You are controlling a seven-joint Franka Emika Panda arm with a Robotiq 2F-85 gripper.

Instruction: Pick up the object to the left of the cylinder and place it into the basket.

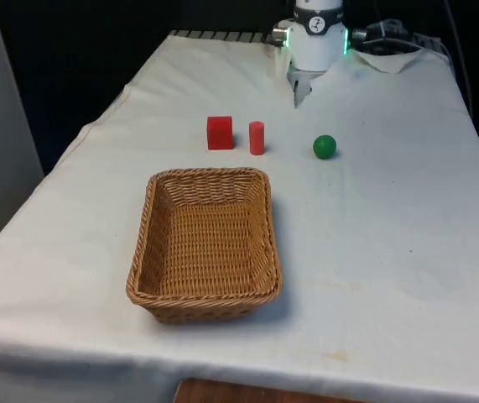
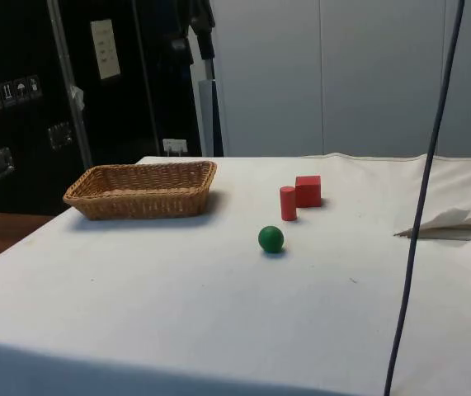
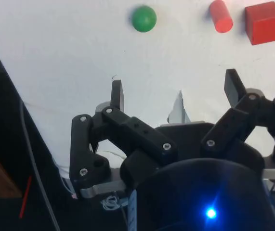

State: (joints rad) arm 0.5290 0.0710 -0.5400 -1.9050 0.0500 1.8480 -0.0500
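A red cube point(image 1: 219, 133) stands on the white cloth, just to the front view's left of a small upright red cylinder point(image 1: 257, 138). The side view has the cube point(image 2: 308, 190) right behind the cylinder point(image 2: 288, 203). A green ball point(image 1: 325, 147) lies to the cylinder's other side. The wicker basket point(image 1: 148, 218) sits nearer the front edge, with nothing in it. My gripper point(image 3: 175, 90) hangs open high above the cloth at the robot's end, far from all three pieces, with nothing between its fingers point(image 3: 117, 95).
The robot's base point(image 1: 314, 46) stands at the far end of the table with cables beside it. A thin dark cable point(image 2: 421, 214) hangs across the side view. Bare cloth surrounds the basket point(image 2: 140, 190) and the ball point(image 2: 270, 239).
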